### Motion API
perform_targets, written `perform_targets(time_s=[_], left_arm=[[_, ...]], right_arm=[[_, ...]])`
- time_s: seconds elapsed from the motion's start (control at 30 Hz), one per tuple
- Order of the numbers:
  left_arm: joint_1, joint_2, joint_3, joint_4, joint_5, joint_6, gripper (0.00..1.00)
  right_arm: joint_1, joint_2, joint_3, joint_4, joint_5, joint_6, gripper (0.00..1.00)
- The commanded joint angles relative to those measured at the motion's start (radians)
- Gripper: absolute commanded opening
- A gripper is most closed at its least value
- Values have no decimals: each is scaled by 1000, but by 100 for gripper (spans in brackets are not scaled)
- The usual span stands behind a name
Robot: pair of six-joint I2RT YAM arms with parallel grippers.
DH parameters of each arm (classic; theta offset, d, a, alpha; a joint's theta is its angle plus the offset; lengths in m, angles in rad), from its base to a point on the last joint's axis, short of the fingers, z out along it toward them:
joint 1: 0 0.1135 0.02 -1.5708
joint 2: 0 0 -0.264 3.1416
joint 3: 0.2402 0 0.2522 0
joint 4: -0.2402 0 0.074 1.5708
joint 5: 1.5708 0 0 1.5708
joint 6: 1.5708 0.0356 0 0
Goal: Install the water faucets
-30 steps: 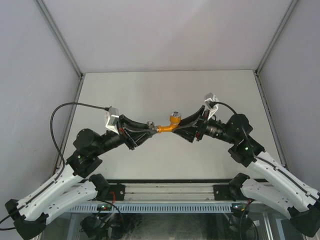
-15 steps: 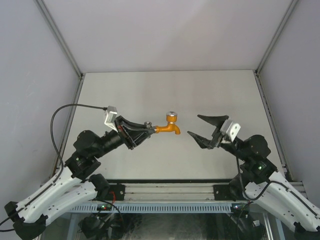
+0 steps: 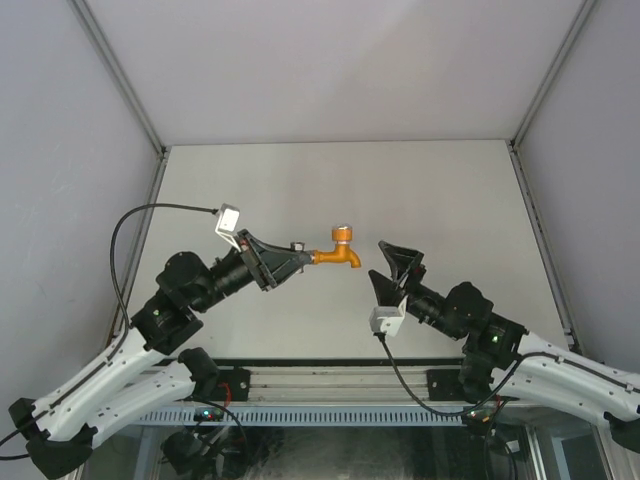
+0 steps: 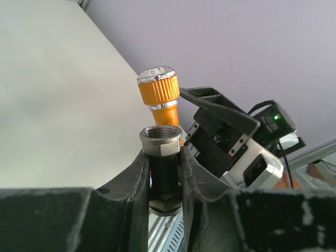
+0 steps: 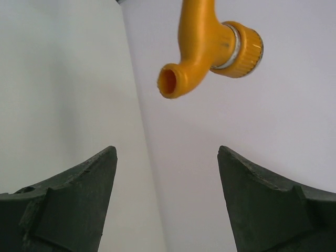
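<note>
The orange tap body [image 3: 338,255] with its angled spout is joined to the grey metal fitting [image 3: 297,247] and is held in the air above the table. My left gripper [image 3: 298,258] is shut on the grey fitting [image 4: 161,142], and the tap's ribbed orange knob [image 4: 158,92] stands just beyond it. My right gripper [image 3: 375,258] is open and empty, just right of the spout and not touching it. In the right wrist view the tap [image 5: 210,47] hangs above my spread fingers [image 5: 79,184], its spout mouth facing the camera.
The grey tabletop [image 3: 330,190] lies under both arms, with grey walls at the back and sides. The metal rail [image 3: 330,382] with the arm bases runs along the near edge. My right gripper [image 4: 226,136] fills the space behind the tap in the left wrist view.
My right gripper let go of the tap, drew back, turned its wrist over and came back close to the spout, open. My left gripper kept hold of the fitting and shifted slightly.
</note>
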Motion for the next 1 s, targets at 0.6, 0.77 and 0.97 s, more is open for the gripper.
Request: perform_targets(time_s=[0.6, 0.77, 0.97], left_arm=[[-1, 49, 73, 137, 44, -179, 0], [-1, 66, 73, 137, 51, -187, 0], [-1, 90, 80, 154, 77, -174, 0]], right_arm=[[78, 274, -23, 679, -17, -319, 56], [91, 255, -5, 630, -12, -295, 35], [96, 195, 63, 438, -32, -156, 7]])
